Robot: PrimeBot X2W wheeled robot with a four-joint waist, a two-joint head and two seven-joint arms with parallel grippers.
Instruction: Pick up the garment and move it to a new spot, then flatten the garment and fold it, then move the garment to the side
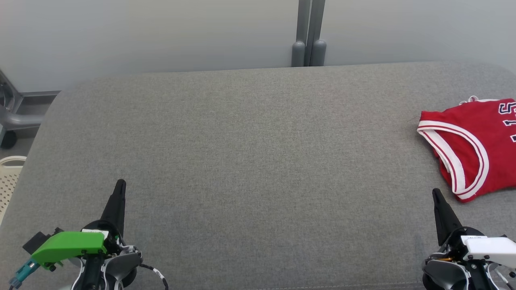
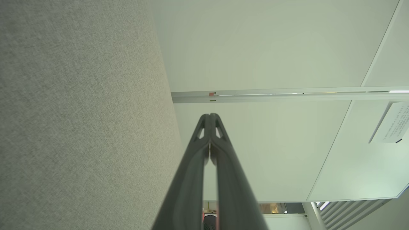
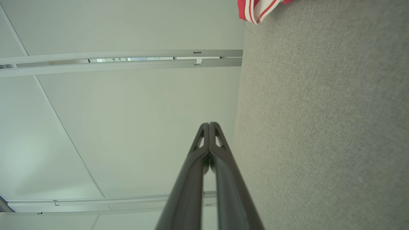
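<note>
Lying on grey surface (image 1: pixel 258 161), red garment (image 1: pixel 475 145) near right tool (image 1: pixel 436 194), well apart from left tool (image 1: pixel 120 184), both pressed together

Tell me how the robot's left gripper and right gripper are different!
The left gripper has a green cover at its base; the right gripper has a white cover. The red shirt lies close to the right gripper, far from the left gripper. Both are dark, shut, holding nothing, above the grey surface.

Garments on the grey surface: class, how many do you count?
1: a red jersey at the right edge of the grey surface, partly out of frame; more could lie beyond.
</note>
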